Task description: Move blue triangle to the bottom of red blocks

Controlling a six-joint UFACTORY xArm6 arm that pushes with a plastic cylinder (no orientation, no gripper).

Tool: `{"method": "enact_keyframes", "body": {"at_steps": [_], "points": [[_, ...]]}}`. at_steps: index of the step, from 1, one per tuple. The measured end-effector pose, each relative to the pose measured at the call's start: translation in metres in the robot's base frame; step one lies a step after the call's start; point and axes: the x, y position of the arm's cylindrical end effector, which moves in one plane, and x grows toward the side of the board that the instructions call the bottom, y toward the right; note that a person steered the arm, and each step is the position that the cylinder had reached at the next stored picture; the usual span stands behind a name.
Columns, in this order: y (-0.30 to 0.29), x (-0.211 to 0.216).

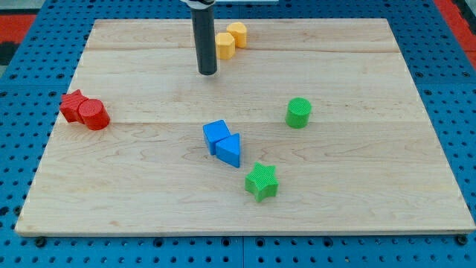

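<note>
The blue triangle (230, 150) lies near the board's middle, touching a blue cube (216, 134) at its upper left. Two red blocks sit at the view's left edge of the board: a red star (73, 105) and a red cylinder (94, 115), touching each other. My tip (207, 73) is the lower end of a dark rod in the upper middle, well above the blue blocks and far right of the red ones. It touches no block.
Two yellow blocks (230, 40) sit at the top just right of the rod. A green cylinder (298, 112) stands right of centre. A green star (262, 182) lies just below right of the blue triangle. The wooden board (372, 201) lies on a blue pegboard.
</note>
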Motion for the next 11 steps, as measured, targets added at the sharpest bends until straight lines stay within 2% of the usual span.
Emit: {"method": "enact_keyframes", "body": {"at_steps": [1,2,3,4,6,7,8,9,10,11], "points": [[0.057,0.0],[0.053,0.027],[0.077,0.061],[0.077,0.064],[0.094,0.109],[0.108,0.168],[0.047,0.191],[0.024,0.16],[0.016,0.154],[-0.085,0.176]]}}
